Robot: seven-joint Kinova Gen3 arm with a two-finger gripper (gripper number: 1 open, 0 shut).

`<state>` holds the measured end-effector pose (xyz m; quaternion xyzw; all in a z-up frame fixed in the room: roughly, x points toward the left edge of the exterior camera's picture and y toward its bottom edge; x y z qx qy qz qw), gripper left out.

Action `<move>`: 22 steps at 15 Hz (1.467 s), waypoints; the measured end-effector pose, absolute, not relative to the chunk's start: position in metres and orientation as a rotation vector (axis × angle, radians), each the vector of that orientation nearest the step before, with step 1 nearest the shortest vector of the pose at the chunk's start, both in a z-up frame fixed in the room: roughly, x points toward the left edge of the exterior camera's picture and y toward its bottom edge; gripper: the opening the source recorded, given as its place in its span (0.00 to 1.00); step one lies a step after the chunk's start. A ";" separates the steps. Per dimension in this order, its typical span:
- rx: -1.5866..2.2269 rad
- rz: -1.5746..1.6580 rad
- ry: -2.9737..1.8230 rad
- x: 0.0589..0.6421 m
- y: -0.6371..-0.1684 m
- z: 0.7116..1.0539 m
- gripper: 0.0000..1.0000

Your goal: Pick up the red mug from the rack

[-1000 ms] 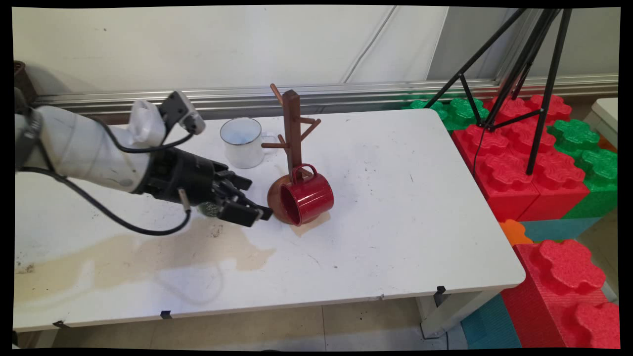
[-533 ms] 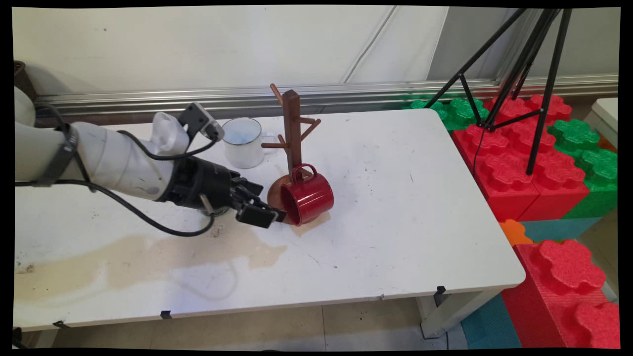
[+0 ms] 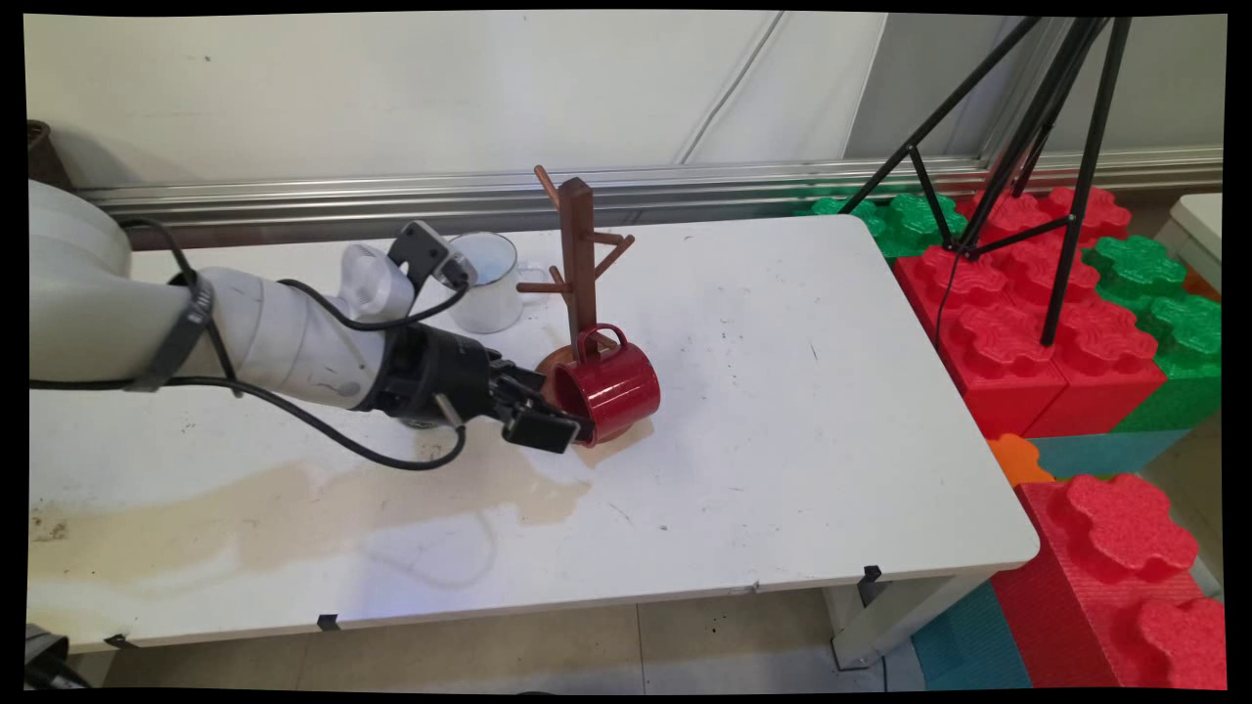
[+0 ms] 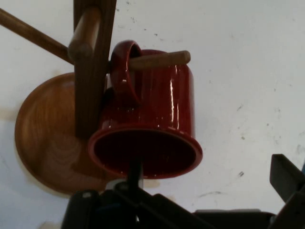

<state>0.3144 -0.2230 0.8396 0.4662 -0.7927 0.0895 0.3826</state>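
A red mug (image 3: 611, 389) hangs by its handle on a low peg of a brown wooden mug tree (image 3: 577, 249), its mouth facing left toward me. My gripper (image 3: 559, 409) is open and right at that mouth. In the hand view the red mug (image 4: 152, 119) fills the middle. One finger (image 4: 135, 171) reaches up into the mug's opening; the other finger (image 4: 286, 179) stands outside to the right, so the jaws straddle the mug's wall. The tree's round base (image 4: 40, 138) lies under the mug. Nothing is gripped.
A white enamel mug (image 3: 489, 288) stands behind my wrist, left of the tree. My arm's tan shadow (image 3: 293, 499) spreads over the table's near left. A black tripod (image 3: 1037, 147) and red and green foam blocks (image 3: 1056, 323) stand off the table's right edge.
My arm has slid to the right along the table. The open gripper has gone from the edge of the tree's base up to the red mug's mouth. The mug has not moved.
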 end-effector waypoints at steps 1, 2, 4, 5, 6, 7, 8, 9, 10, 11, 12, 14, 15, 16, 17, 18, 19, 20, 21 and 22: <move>1.190 0.228 -2.019 0.313 -0.224 0.838 1.00; 1.192 0.227 -2.015 0.312 -0.225 0.836 1.00; 1.195 0.227 -2.008 0.309 -0.227 0.832 1.00; 1.196 0.226 -2.006 0.308 -0.227 0.830 1.00; 1.197 0.226 -2.003 0.307 -0.228 0.828 1.00; 1.198 0.226 -2.000 0.306 -0.229 0.827 1.00; 1.199 0.227 -1.997 0.305 -0.230 0.825 1.00; 1.199 0.228 -1.995 0.304 -0.231 0.823 1.00; 1.199 0.229 -1.992 0.303 -0.232 0.821 1.00; 1.199 0.229 -1.990 0.302 -0.233 0.820 1.00; 1.198 0.229 -1.987 0.301 -0.234 0.818 1.00; 1.199 0.229 -1.978 0.298 -0.237 0.813 1.00; 1.199 0.229 -1.974 0.297 -0.238 0.812 1.00; 1.201 0.227 -1.968 0.296 -0.240 0.809 1.00; 1.202 0.226 -1.962 0.294 -0.241 0.807 1.00; 1.202 0.225 -1.958 0.293 -0.242 0.805 1.00; 1.204 0.224 -1.955 0.292 -0.243 0.803 1.00; 1.205 0.223 -1.952 0.291 -0.244 0.801 1.00; 1.206 0.222 -1.949 0.291 -0.245 0.800 1.00; 1.208 0.221 -1.946 0.290 -0.246 0.798 1.00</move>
